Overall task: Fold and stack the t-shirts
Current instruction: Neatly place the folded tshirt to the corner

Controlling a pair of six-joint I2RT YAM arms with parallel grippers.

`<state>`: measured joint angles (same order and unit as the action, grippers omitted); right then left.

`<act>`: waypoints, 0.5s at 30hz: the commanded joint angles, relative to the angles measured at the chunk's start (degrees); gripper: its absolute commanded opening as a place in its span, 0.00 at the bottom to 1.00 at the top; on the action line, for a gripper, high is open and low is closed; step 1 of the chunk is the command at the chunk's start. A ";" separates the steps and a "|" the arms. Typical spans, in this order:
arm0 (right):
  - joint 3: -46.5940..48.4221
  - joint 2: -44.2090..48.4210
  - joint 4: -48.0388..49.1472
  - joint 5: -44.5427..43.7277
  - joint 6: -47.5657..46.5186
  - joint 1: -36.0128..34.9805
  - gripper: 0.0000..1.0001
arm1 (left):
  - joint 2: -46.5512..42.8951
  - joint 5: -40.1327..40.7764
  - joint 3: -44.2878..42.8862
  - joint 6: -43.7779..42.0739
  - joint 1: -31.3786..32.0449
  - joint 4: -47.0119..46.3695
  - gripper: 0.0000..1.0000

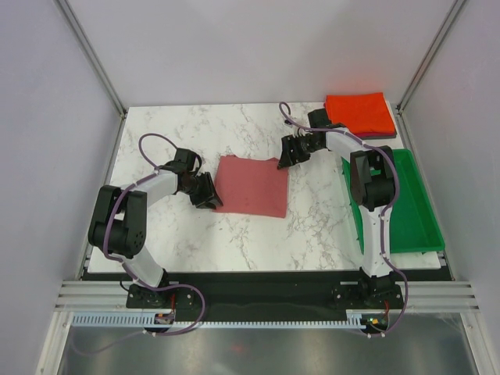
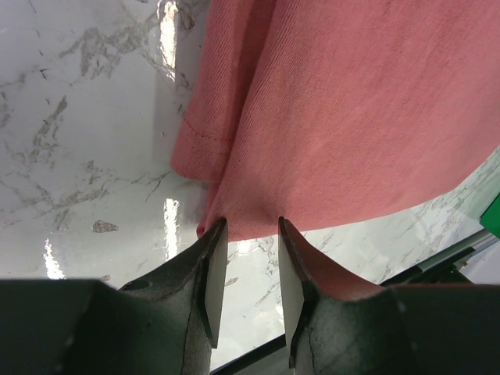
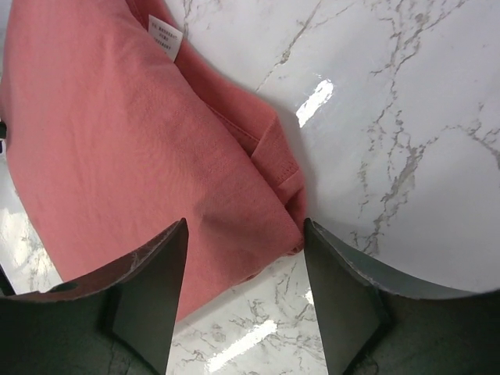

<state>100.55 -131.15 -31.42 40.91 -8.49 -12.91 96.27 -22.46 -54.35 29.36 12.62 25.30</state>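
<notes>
The dusty rose-red t-shirt point(image 1: 251, 186) lies folded into a rough square at the middle of the marble table. My left gripper point(image 1: 209, 193) is open at its near-left edge; in the left wrist view point(image 2: 251, 223) the fingertips just reach the hem of the shirt point(image 2: 351, 117) with nothing between them. My right gripper point(image 1: 286, 154) is open wide over the shirt's far-right corner point(image 3: 117, 133), its fingers straddling that corner point(image 3: 245, 225). The bright orange-red t-shirt point(image 1: 358, 112) lies folded at the back right, with a thin dark maroon edge point(image 1: 380, 135) showing beneath it.
A green plastic tray point(image 1: 406, 203) lies along the right edge of the table, beside the right arm. A white care label point(image 3: 166, 37) shows on the rose shirt. Metal frame posts stand at the back corners.
</notes>
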 commanded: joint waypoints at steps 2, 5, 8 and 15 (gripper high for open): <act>-0.01 -3.58 -5.76 0.14 -2.85 -0.28 0.67 | -1.08 1.89 0.47 1.48 -0.14 -1.13 0.40; -0.18 -3.41 -5.76 -0.47 -2.94 -0.36 0.53 | -1.43 2.24 0.73 1.75 -0.14 -1.04 0.40; 0.17 -2.27 -5.76 -1.97 -2.15 -0.28 0.29 | -1.78 2.42 1.17 2.54 -0.14 -1.04 0.40; 0.35 7.30 -4.18 -13.99 -0.74 -0.28 0.00 | -7.48 -3.64 -0.22 2.54 -0.14 -0.87 0.42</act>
<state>100.60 -130.58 -35.42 35.46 -8.60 -13.30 94.56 -22.87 -53.39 30.68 12.62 25.28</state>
